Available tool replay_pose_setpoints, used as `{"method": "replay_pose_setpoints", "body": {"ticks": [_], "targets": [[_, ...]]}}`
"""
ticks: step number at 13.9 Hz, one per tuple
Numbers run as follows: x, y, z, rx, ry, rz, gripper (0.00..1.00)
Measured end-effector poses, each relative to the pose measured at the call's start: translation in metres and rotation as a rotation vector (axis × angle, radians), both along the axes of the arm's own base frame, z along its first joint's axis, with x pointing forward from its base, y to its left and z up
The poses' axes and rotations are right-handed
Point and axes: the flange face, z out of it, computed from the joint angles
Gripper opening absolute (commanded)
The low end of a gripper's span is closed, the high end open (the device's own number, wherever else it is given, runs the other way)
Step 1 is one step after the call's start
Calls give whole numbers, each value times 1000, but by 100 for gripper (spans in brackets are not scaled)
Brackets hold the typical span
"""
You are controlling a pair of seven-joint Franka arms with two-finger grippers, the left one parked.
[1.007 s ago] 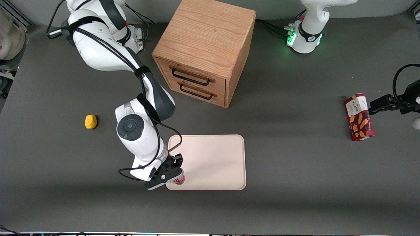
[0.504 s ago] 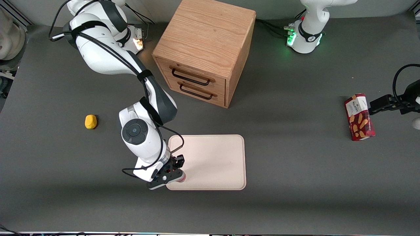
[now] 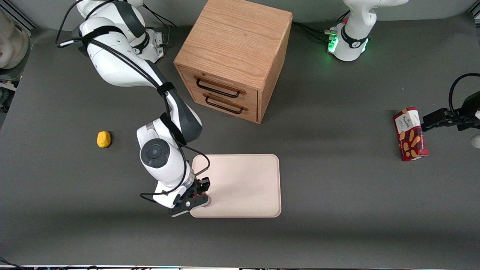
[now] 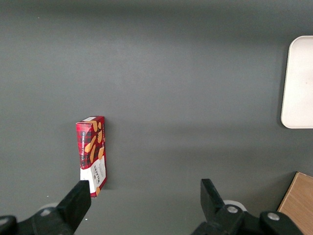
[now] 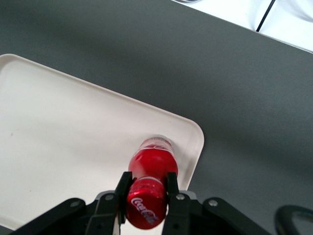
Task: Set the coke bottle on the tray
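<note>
Lowered since earlier: coke bottle (image 5: 150, 186) upright on tray (image 3: 247, 180) corner, gripper (image 5: 146, 196) clamped around it.

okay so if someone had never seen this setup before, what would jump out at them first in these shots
Probably the wooden drawer cabinet, standing farther from the front camera than the pale tray. Next, the working arm's pincer, shut on the red coke bottle over the corner of the tray nearest the front camera, toward the working arm's end. A red biscuit box lies toward the parked arm's end, and a small yellow object toward the working arm's.
</note>
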Motion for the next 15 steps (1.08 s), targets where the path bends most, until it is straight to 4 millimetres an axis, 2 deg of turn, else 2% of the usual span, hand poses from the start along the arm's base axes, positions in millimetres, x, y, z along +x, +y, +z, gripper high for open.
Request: {"method": "replay_pose_setpoints", "body": {"ticks": [6,7,8,9,15], "targets": [[0,-8,-13,-11,23,-10,2],[1,-9,-13,-10,23,-12,21],[1,-10,-13,-10,23,-13,78],[1,-10,-13,-10,23,-13,100],[2,-10,-9,-4,11,-17,100]]}}
